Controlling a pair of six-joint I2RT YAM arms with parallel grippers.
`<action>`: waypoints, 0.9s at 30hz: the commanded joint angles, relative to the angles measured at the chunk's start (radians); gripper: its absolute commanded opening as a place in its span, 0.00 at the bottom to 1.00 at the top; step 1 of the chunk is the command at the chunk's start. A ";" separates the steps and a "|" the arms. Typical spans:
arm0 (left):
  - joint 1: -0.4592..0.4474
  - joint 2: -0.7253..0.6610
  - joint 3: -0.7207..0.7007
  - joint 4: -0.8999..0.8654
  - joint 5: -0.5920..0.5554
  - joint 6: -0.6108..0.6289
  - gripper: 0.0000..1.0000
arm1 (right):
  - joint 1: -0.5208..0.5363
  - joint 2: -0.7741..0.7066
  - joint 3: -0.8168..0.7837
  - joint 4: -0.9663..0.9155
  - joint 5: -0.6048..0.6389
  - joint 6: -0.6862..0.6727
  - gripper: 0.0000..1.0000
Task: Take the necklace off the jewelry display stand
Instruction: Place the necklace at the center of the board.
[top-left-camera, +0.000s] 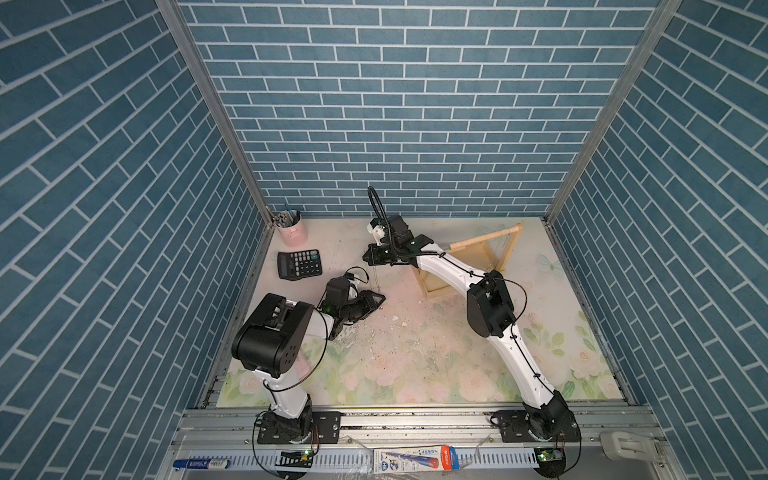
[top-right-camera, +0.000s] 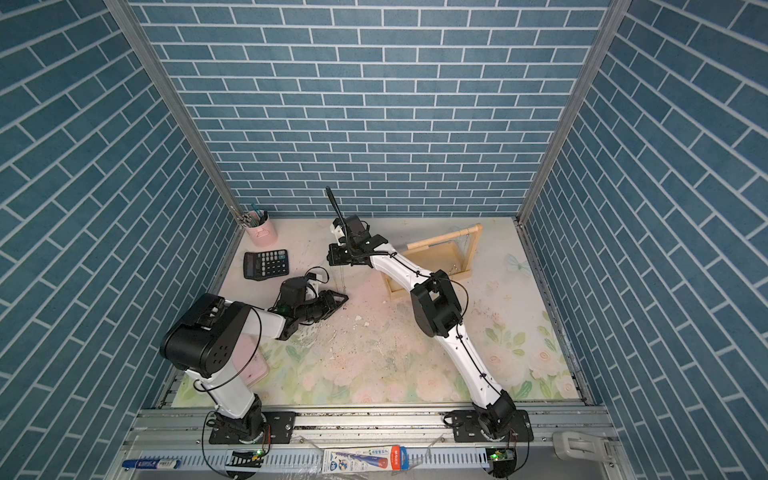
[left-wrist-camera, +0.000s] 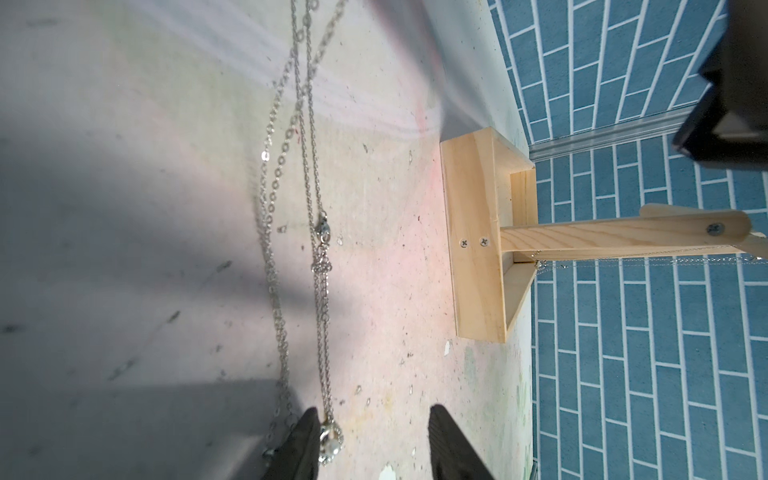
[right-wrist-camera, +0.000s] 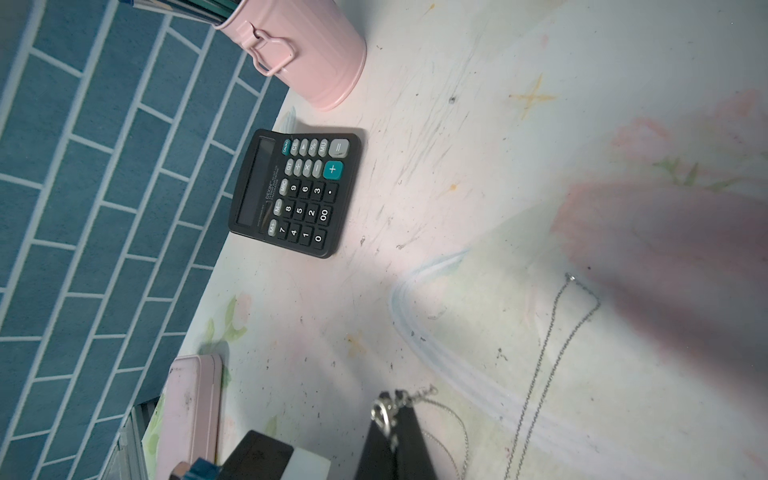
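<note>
Flowery counter (top-left-camera: 436, 361) in both top views: black calculator (top-left-camera: 299, 264) near the far left corner, pink cup (top-left-camera: 292, 232) of pencils behind it, wooden stand (top-left-camera: 473, 259) far right, pink case (top-right-camera: 253, 365) near left, white crumbs (top-left-camera: 397, 318) mid-counter.

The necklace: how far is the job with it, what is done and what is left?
Done: the necklace hangs clear of the jewelry display stand. In hand: the right hand is shut on it; the left hand is open, with the pendant beside one finger. Left: probably to lay it on the table and let go.
</note>
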 joint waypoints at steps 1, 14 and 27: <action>0.005 0.018 -0.007 0.000 -0.007 0.013 0.45 | -0.005 0.033 0.026 -0.004 0.007 0.012 0.00; 0.037 0.009 -0.042 0.012 -0.006 0.011 0.45 | -0.004 0.054 0.036 0.013 -0.007 0.016 0.00; 0.046 0.012 -0.083 0.048 -0.005 -0.006 0.45 | -0.007 0.100 0.098 0.004 0.005 0.020 0.00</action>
